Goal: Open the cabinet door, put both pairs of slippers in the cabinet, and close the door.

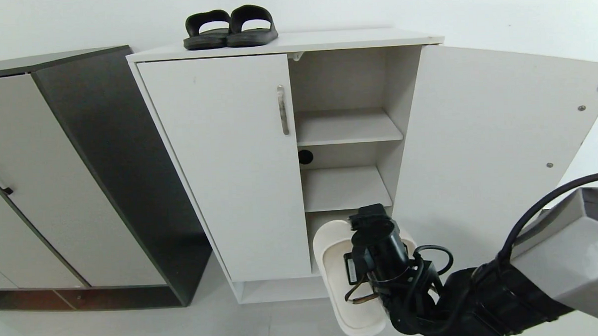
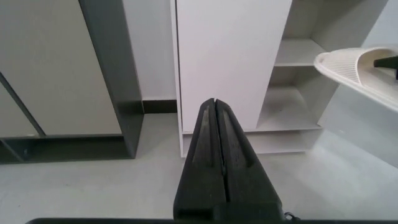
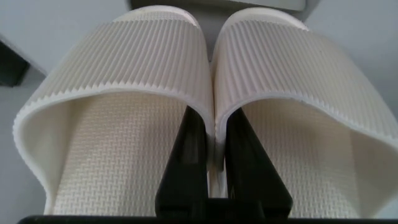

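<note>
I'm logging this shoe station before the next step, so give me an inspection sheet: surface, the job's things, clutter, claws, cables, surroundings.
Surface: pale floor; the white cabinet stands on it.
Job's things: the cabinet's right door is swung open and its left door is shut. The black slippers sit side by side on its top. The white slippers are held in front of the lowest opening.
Clutter: nothing seen.
Claws: right claw shut on the white slippers; left claw shut, holding nothing, above the floor.
Cables: black cable looping along the right arm.
Surroundings: grey cabinet to the robot's left, white wall behind.
</note>
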Controlling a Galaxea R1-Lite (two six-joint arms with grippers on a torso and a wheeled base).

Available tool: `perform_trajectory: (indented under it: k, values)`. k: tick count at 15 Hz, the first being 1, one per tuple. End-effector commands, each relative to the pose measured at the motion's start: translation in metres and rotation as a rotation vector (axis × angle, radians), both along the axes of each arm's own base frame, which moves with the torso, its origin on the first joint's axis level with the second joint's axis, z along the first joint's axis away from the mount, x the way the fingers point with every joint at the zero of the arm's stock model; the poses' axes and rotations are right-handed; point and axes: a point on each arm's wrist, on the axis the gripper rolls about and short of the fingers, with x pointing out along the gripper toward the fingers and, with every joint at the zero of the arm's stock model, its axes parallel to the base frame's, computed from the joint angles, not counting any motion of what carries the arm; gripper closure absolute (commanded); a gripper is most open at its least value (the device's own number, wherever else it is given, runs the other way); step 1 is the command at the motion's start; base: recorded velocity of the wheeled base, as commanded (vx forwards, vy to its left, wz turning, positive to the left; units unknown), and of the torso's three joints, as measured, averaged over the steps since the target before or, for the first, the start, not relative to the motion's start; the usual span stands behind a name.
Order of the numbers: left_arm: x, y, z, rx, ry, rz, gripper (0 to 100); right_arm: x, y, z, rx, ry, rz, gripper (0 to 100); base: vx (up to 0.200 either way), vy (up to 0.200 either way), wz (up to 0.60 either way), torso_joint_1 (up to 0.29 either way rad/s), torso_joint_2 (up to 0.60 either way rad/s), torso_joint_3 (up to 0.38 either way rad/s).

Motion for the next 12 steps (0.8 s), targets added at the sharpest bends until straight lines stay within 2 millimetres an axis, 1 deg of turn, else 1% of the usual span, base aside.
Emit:
perform_trajectory:
  k: [1,4,6,8,10,11,12]
  values:
    - [0.000,0.000,0.000,-0.001,0.002,-0.001,100,0.011,0.003,-0.016,-0.021,0.020,-0.017,100,0.000,0.000,0.00,0.007,0.00,-0.110]
    - [0.000,0.000,0.000,-0.001,0.002,0.001,100,0.017,0.003,-0.022,-0.027,0.026,-0.028,100,0.000,0.000,0.00,0.002,0.00,-0.160]
    - [0.000,0.000,0.000,-0.001,0.002,-0.001,100,0.020,0.003,-0.021,-0.024,0.017,-0.044,100,0.000,0.000,0.00,0.002,0.00,-0.198]
    - [0.000,0.000,0.000,-0.001,0.002,0.001,100,0.033,0.005,-0.029,-0.025,-0.021,-0.121,100,0.000,0.000,0.00,0.000,0.00,-0.200]
    - [0.000,0.000,0.000,-0.001,0.002,0.001,100,0.035,0.009,-0.024,0.034,-0.088,-0.121,100,0.000,0.000,0.00,0.010,0.00,-0.205]
    - [0.000,0.000,0.000,-0.001,0.002,0.001,100,0.032,0.008,-0.019,0.036,-0.134,-0.104,100,0.000,0.000,0.00,0.007,0.00,-0.207]
    - [0.000,0.000,0.000,-0.001,0.004,0.001,100,0.031,0.006,-0.019,0.035,-0.171,-0.096,100,0.000,0.000,0.00,0.007,0.00,-0.193]
